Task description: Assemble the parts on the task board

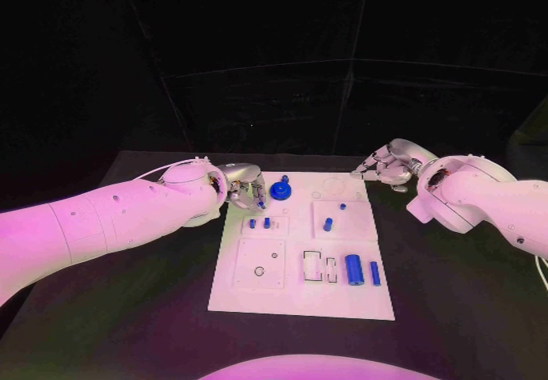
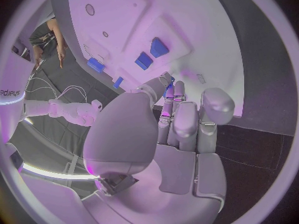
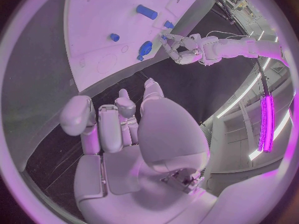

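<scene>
The white task board (image 1: 257, 293) lies mid-table (image 1: 137, 317). The left hand (image 1: 245, 190) hovers at the board's 10 o'clock corner, fingers close together over a small blue part (image 1: 260, 204); whether it grips that part I cannot tell. Just beside it, toward 12 o'clock, stands a blue round part (image 1: 281, 191). The right hand (image 1: 386, 168) sits off the board's 1 o'clock corner, fingers loosely curled, holding nothing. 2 blue cylinders (image 1: 355, 269) lie at 5 o'clock.
</scene>
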Available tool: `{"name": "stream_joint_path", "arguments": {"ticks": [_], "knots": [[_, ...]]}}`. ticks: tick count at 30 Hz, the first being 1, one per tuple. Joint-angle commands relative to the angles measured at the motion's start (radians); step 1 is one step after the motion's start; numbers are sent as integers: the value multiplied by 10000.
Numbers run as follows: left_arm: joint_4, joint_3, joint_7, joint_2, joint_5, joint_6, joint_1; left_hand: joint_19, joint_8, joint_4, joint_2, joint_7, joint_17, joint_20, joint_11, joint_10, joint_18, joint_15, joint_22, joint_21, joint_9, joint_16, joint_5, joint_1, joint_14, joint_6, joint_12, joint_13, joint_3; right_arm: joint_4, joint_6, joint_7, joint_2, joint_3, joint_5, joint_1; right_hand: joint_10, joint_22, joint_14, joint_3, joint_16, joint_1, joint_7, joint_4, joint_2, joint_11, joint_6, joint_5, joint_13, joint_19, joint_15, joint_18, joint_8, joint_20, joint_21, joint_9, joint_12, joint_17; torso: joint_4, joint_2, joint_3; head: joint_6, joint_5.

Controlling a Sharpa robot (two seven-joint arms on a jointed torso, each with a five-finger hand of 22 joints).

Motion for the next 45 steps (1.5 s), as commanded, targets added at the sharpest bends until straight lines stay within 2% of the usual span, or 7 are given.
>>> {"name": "stream_joint_path", "arguments": {"ticks": [1,28,41,45], "knots": [[-24,3,-50,56,48,109,0,2,-48,-19,-57,4,6,-38,-13,52,-91,-49,9,45,-11,-3,-50,-53,93,59,-41,-7,55,12,9,55,10,5,-36,19,-26,6,404,-53,-10,52,-30,17,72,-26,-23,37,11,-45,-43,128,55,-9,-20,-1,50,9,-1,5,-3,-16,-2],[-95,-5,-197,213,48,342,-20,-5,-114,-75,-68,9,-36,-35,-10,75,-95,-47,51,71,-19,1,-72,-27,83,52,-129,-5,112,-2,38,52,31,5,-36,19,-18,12,405,-63,-10,61,-35,20,83,-30,-10,30,18,-41,-46,128,75,-12,-18,1,61,13,-1,-6,-1,-69,-30],[-2,-5,-229,187,48,148,-20,-2,-124,-106,-64,-8,-48,-38,-23,140,-101,-55,99,110,-10,15,-81,-25,80,112,-163,7,146,-22,56,39,53,5,-36,19,-18,12,405,-63,-10,61,-35,20,83,-30,-10,30,18,-41,-46,128,75,-12,-18,1,61,13,6,-3,-2,-80,-35],[-19,-5,-282,187,48,151,-19,-19,-256,-120,-123,47,-88,-25,28,49,-104,-24,108,101,-50,21,-92,-93,70,-12,-307,-13,166,-27,52,33,56,5,-36,19,-18,12,405,-63,-10,61,-35,20,83,-30,-10,30,18,-41,-46,128,75,-12,-18,1,61,13,5,-6,1,-76,-35]]}}
